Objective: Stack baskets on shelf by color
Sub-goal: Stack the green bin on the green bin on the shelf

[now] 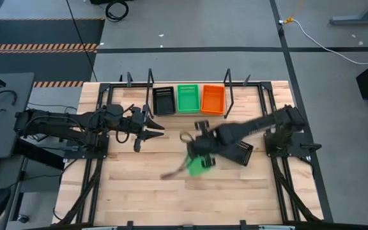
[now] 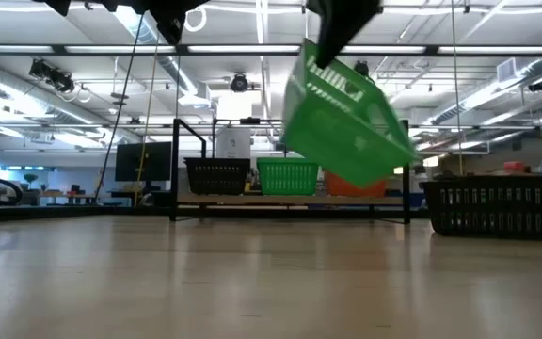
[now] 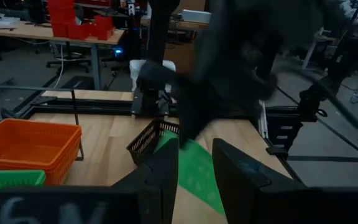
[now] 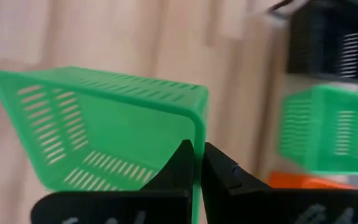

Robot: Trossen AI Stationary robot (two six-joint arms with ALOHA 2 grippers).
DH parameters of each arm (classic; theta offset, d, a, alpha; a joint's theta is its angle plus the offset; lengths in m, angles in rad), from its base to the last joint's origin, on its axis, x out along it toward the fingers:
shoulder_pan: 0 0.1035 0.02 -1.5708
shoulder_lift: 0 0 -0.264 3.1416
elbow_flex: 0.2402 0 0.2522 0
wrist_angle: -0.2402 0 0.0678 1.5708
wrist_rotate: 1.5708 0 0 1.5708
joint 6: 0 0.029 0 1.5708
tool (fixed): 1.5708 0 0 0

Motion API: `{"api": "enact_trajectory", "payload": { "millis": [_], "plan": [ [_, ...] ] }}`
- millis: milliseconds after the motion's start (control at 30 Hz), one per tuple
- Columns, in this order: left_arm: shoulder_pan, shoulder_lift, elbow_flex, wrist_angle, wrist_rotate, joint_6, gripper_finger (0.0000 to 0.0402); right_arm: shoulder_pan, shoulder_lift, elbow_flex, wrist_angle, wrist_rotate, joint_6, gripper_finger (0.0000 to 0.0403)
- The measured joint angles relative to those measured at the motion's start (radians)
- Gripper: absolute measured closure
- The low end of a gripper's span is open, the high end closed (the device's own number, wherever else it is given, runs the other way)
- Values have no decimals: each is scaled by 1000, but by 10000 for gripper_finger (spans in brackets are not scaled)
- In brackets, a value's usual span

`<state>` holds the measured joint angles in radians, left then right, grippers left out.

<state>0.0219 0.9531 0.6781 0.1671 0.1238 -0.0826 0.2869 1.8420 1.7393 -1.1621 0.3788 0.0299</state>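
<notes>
Carrying a green basket [image 1: 199,166] clear of the table [image 1: 139,191], the right claw [image 4: 197,163] is pinched shut on the basket's rim, one finger inside the wall and one outside, and the load hangs tilted in the air. The step in hand looks like the lift-and-carry toward the shelf [image 1: 133,86] at the far edge, where a black basket [image 1: 163,100], a green basket on the shelf [image 1: 187,98] and an orange basket [image 1: 213,99] sit side by side. By colour, the load belongs on the green one in the middle; the next move likely calls for levelling the basket, swinging it over that pile and lowering it squarely between the thin black rods. Another black basket [image 1: 242,153] lies on the table just beside the right arm. The left claw [image 1: 147,130] waits near the shelf's left end, fingers [image 3: 160,168] part open and holding nothing. Pale wood planks form the table top. Beyond it stretches a large workshop with ceiling strip lights, benches and red bins [image 3: 73,25].
</notes>
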Motion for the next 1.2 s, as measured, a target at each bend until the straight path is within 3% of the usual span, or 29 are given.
{"api": "enact_trajectory", "payload": {
  "millis": [333,467,600,767,1000,1200],
  "plan": [
    [0,-21,1,-16,0,0,296,-272,0,270,-121,9,-391,391],
    [0,-48,1,-35,0,17,298,-414,0,339,-80,-61,-524,391],
    [0,-53,1,-54,0,24,298,-536,0,366,-62,-115,-646,391],
    [1,-53,1,-54,-3,72,299,-659,0,369,-33,-264,-752,391],
    [1,-59,1,-23,-113,152,304,-759,16,369,106,-392,-854,391],
    [23,-60,20,6,-194,199,308,-808,79,376,133,-406,-886,391]
  ]
}}
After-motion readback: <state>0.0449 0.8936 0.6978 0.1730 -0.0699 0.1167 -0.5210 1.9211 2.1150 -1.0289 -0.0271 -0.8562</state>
